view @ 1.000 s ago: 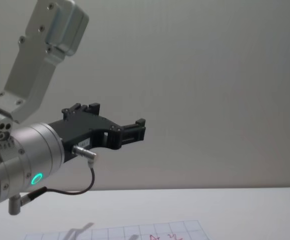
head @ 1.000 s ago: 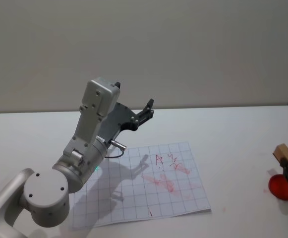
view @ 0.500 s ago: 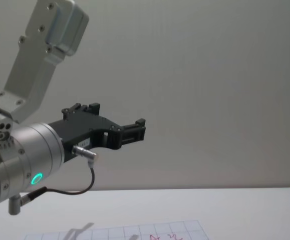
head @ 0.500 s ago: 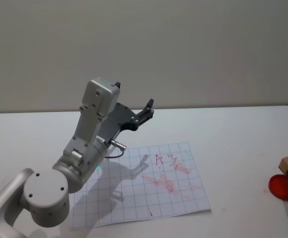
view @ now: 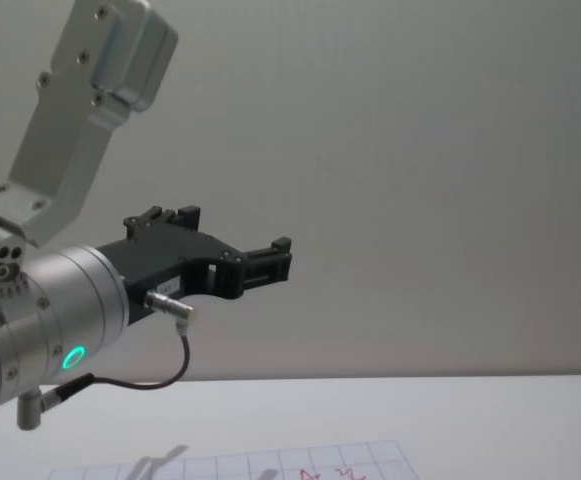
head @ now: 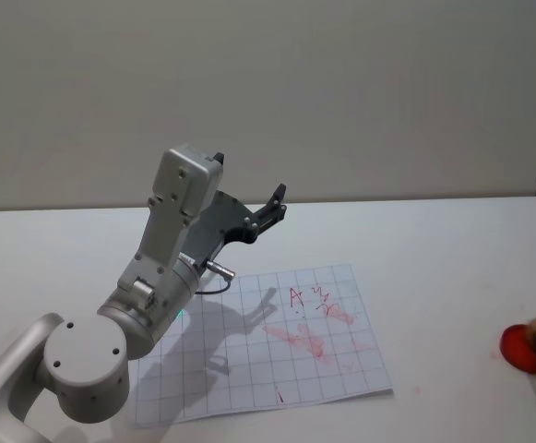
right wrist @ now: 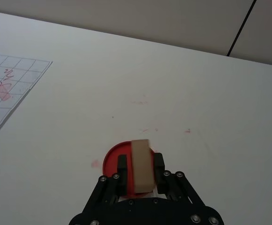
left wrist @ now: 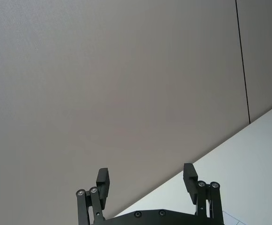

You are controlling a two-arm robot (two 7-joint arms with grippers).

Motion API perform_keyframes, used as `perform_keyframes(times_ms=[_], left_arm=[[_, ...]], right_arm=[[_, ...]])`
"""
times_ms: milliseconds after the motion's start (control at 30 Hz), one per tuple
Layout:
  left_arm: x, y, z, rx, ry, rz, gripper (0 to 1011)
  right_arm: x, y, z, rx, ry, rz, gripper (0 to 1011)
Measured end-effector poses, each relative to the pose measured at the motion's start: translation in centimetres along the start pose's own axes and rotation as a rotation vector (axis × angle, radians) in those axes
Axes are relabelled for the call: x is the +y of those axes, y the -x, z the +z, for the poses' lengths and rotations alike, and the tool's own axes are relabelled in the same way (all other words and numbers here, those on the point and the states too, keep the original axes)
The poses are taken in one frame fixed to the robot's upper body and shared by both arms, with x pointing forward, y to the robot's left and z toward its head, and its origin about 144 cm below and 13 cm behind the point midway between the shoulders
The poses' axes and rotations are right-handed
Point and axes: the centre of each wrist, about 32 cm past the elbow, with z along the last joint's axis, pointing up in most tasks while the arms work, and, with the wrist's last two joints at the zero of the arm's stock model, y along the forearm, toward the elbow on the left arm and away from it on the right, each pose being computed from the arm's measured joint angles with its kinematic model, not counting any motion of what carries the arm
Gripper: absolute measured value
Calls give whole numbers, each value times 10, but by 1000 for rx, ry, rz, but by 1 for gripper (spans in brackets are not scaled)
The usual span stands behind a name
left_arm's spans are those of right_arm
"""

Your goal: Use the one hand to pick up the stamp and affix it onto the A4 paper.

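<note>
Since a second ago my right gripper (right wrist: pixel 141 180) has slid toward the head view's right edge, carrying the stamp (right wrist: pixel 141 166) with it. My right jaws are starting to open, with that tan wooden stamp slanted between them, directly over the red ink pad (right wrist: pixel 121 161), which sits on the white table (right wrist: pixel 182 93). The ink pad lies well apart from the A4 paper (head: pixel 277 346), off the paper's right side. The paper rests flat on the table and bears red marks near its right half. My left gripper (left wrist: pixel 147 185) hangs raised above the paper's far-left part, jaws spread with nothing between them, pointing toward the grey wall (view: pixel 420 150).
</note>
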Motion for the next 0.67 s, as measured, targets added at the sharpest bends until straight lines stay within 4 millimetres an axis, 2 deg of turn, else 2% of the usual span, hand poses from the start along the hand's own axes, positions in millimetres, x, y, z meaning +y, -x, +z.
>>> perform_keyframes(times_ms=[100, 133, 267, 300, 433, 467, 667], left_arm=[[0, 0, 0, 0, 0, 0, 1001], [0, 0, 0, 0, 0, 0, 1001], [0, 0, 0, 0, 0, 0, 1001], [0, 0, 0, 0, 0, 0, 1001], [0, 0, 0, 0, 0, 0, 1001], [0, 0, 0, 0, 0, 0, 1001], [0, 0, 0, 0, 0, 0, 1001]], right_arm=[[0, 0, 0, -1, 5, -2, 376], [0, 0, 0, -2, 6, -2, 437], [-1, 0, -1, -2, 11, -3, 519], [-1, 0, -1, -3, 12, -4, 580], [-1, 0, -1, -3, 15, -4, 704], [-1, 0, -1, -4, 16, -4, 762], [-1, 0, -1, -4, 19, -5, 905]])
